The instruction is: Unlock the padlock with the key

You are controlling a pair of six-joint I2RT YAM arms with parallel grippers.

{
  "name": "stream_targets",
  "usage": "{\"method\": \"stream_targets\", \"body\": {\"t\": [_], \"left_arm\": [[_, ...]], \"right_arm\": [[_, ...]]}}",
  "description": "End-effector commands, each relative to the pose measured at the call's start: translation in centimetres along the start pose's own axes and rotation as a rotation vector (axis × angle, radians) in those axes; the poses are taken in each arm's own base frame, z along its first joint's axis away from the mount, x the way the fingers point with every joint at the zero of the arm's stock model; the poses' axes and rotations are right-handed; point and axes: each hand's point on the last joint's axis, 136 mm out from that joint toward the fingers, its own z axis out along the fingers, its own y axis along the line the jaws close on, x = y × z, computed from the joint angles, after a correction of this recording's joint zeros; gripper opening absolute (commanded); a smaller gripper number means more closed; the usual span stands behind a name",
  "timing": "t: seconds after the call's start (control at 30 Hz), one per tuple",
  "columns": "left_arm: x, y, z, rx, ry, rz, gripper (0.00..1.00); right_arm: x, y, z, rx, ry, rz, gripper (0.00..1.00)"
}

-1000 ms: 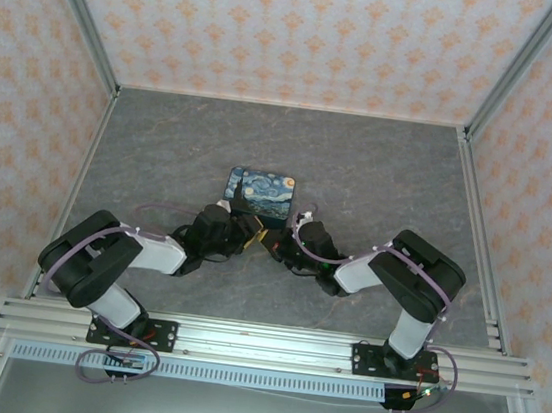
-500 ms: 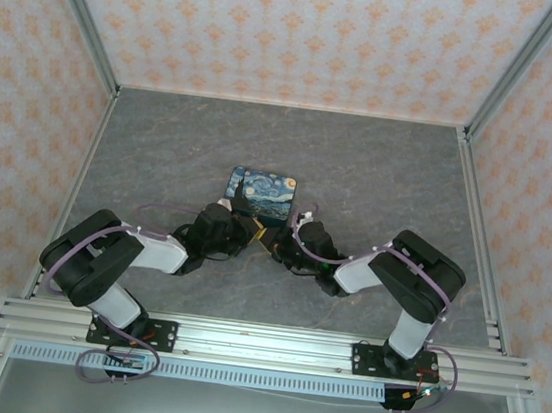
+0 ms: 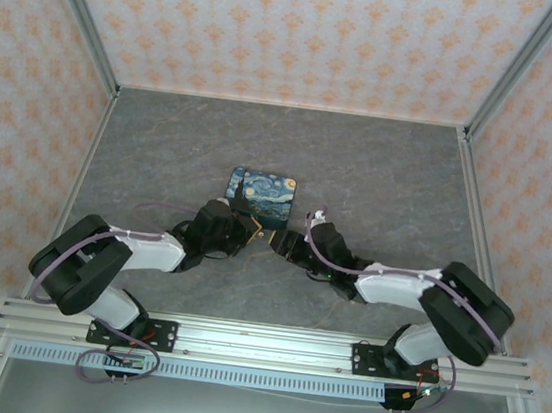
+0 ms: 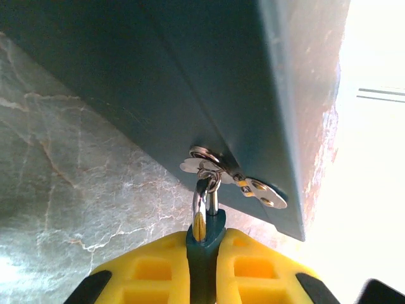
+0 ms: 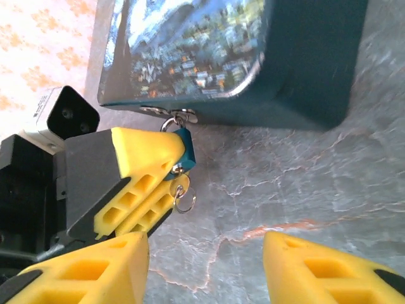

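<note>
Seemingly light and stiff, the padlock (image 5: 183, 149) sat clenched by its body in the left hand (image 4: 205, 244), six o'clock of the tin (image 5: 304, 95); right hand (image 5: 204, 246) gaped empty.

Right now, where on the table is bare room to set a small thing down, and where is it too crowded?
Free: the table between the tin and the far wall, and both sides out to the rails. Crowded: the tin's near edge, where the left gripper clamps the padlock and the open right gripper faces it.
</note>
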Motion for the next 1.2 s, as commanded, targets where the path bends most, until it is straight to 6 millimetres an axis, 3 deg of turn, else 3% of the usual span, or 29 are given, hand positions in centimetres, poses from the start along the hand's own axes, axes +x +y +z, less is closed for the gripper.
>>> {"method": "stream_targets", "body": {"t": [0.0,0.17,0.33,0.5,0.63,0.83,1.17], "left_arm": [[0.2,-1.9,-0.7,0.014,0.005,-0.024,0.00],[0.5,-1.9,-0.9,-0.011,0.021,-0.072,0.00],[0.7,-2.5,-1.1,-0.005,0.035,-0.109,0.00],[1.0,-3.4,-1.2,-0.005,0.054,-0.110,0.00],[1.0,-3.8,-1.1,0.001,0.058,-0.115,0.00],[1.1,-3.9,-1.2,0.016,0.060,-0.126,0.00],[1.3,-4.2,-1.0,0.016,0.074,-0.120,0.00]], "right_arm": [[-1.2,-0.8,-1.8,0.143,0.006,-0.360,0.50],[-2.9,-0.1,-3.7,0.164,-0.056,-0.636,0.50],[-2.9,1.5,-4.8,0.152,-0.148,-0.944,0.50],[-2.3,2.6,-4.3,0.201,-0.158,-1.215,0.50],[-1.8,2.9,-2.7,0.274,-0.133,-1.379,0.50],[-1.6,3.3,-0.9,0.304,-0.119,-1.500,0.50],[-1.3,3.3,-0.1,0.303,-0.107,-1.530,0.50]]}}
